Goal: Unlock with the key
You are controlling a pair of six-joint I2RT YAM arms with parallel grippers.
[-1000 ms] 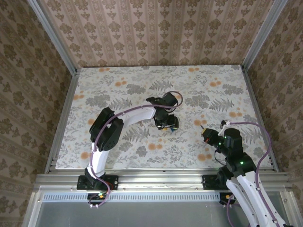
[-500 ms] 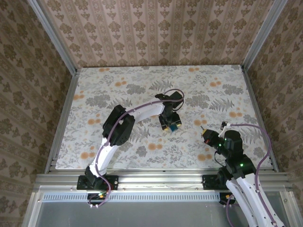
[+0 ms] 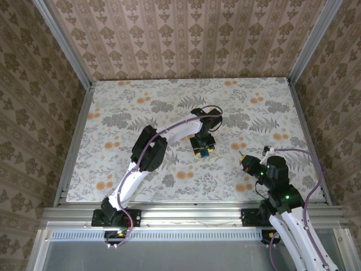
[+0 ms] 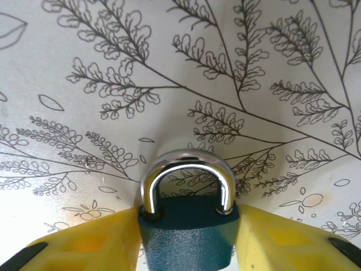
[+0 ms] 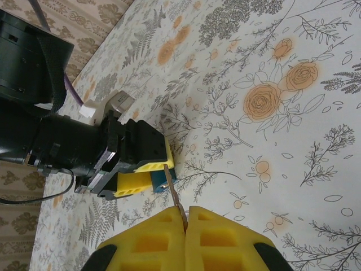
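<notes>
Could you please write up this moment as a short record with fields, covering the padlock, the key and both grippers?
padlock: teal body, steel shackle with both legs in the body
left gripper: yellow fingers against both sides of the padlock's body
key: blade sticking out between the right gripper's fingers, pointing towards the padlock
right gripper: shut on the key
key to padlock: apart, not yet inserted
surface: floral table

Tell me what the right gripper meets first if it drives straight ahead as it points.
Probably the padlock, clamped in the left gripper: the key in the right gripper aims at it, though depth is unclear.
</notes>
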